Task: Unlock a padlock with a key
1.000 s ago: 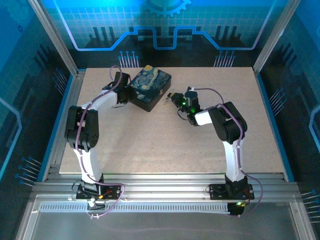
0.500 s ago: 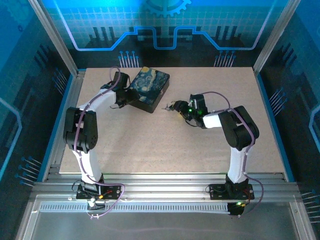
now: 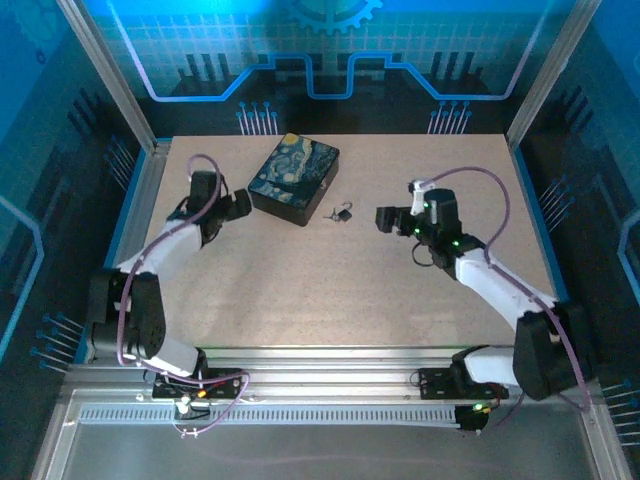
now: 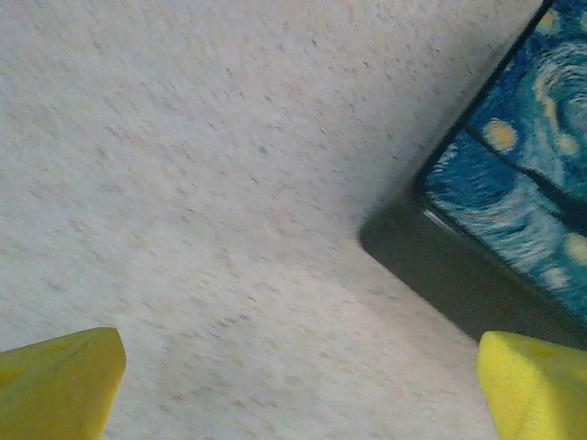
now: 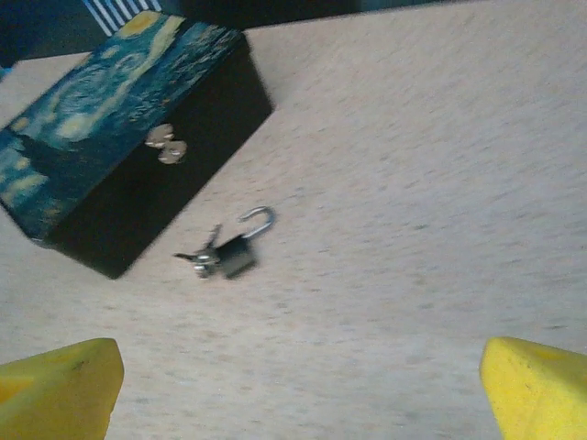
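The small dark padlock lies on the table just right of the starry-night box. In the right wrist view the padlock has its silvery shackle swung out like a hook, and a key sticks out of its other end. My right gripper is open to the right of the padlock and clear of it, yellow fingertips wide apart, nothing between them. My left gripper is open, left of the box, apart from it.
The box has a small metal clasp on its front wall; its corner is in the left wrist view. The speckled table is ringed by aluminium rails and corner posts.
Both grippers have opened and drawn back, the left off the box, the right away from the padlock. The padlock now lies loose on the table. The box turned slightly.
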